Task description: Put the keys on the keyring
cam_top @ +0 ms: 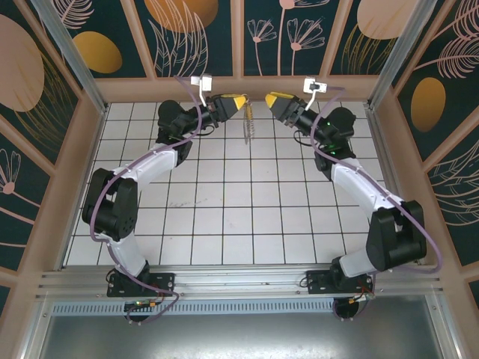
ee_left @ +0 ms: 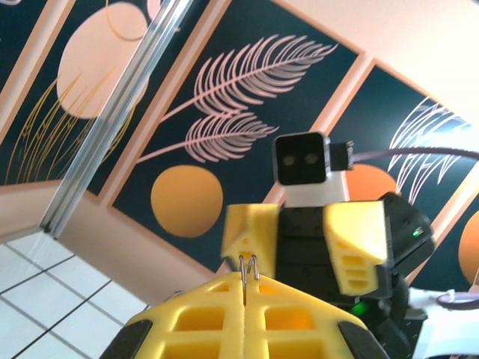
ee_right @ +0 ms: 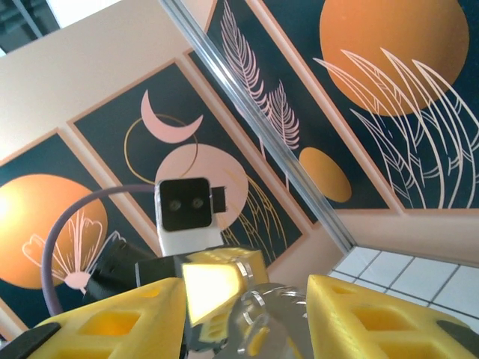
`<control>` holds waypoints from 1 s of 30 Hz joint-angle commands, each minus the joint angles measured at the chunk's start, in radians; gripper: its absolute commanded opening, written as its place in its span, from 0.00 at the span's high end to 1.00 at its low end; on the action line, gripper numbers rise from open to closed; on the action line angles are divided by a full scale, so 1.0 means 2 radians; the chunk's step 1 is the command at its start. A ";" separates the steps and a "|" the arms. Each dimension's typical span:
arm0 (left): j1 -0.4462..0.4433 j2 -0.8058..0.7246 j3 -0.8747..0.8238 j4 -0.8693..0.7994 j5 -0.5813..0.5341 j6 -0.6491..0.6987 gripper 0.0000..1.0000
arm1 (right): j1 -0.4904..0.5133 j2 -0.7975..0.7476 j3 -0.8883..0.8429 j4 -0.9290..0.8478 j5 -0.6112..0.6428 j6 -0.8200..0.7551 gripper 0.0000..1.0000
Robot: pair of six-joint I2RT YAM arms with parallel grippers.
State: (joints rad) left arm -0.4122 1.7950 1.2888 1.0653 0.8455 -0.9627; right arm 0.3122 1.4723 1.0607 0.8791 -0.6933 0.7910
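Mostly hidden, the keyring (ee_left: 244, 268) is clenched in the left claw (ee_left: 249, 290); right claw (ee_right: 247, 299) gapes empty, facing blurred metal (ee_right: 278, 308).

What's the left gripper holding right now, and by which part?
The left gripper pinches the keyring by a thin bend of its wire; the rest dangles below.

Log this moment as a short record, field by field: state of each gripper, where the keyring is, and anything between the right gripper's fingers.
left gripper: shut, pinching a thin wire loop of the keyring
right gripper: open, fingers apart, facing the left gripper
keyring position: hangs from the left gripper, between both grippers, over the far tiles of the table
between right fingers: nothing; shiny metal pieces beyond them, blurred; key or ring unclear
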 commanded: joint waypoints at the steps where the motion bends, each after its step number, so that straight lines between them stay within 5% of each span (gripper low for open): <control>1: -0.005 -0.013 -0.003 0.092 -0.027 -0.057 1.00 | 0.009 0.031 0.030 0.063 0.027 0.036 0.54; 30: -0.022 -0.009 0.006 0.064 -0.033 -0.048 1.00 | 0.045 0.077 0.057 0.147 -0.002 0.054 0.53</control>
State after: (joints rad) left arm -0.4511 1.7950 1.2854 1.1671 0.7799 -1.0710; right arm 0.3901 1.6375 1.1343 1.1126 -0.6693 0.9222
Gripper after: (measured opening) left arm 0.059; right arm 0.473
